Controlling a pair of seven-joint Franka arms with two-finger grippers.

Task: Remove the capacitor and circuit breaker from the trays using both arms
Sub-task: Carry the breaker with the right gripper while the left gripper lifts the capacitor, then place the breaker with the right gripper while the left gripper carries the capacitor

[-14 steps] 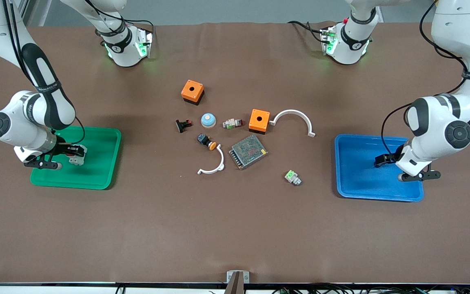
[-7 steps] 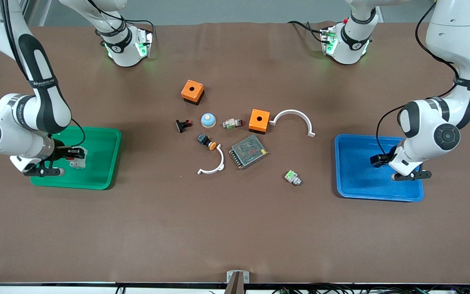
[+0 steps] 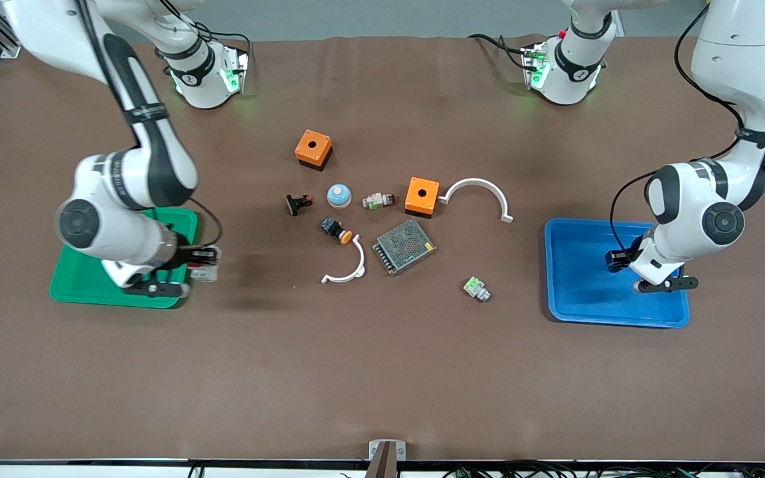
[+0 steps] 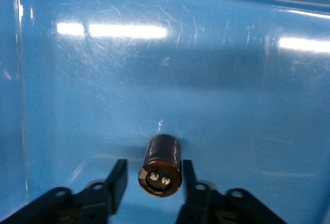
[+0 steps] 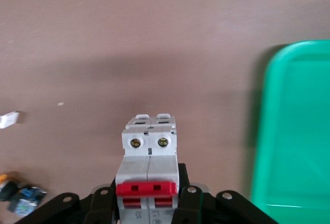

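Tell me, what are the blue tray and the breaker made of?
The blue tray looks like glossy plastic: lamp streaks and fine scratches show on it. The breaker looks like matte white plastic with a red lever bar and metal screws, likely.

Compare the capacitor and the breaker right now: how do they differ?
The capacitor is a small dark cylinder; the breaker is a larger white block with red levers. The capacitor sits between the open fingers of the left gripper over the blue tray; the breaker is clamped in the right gripper. The breaker is over bare table just past the green tray, not over it.
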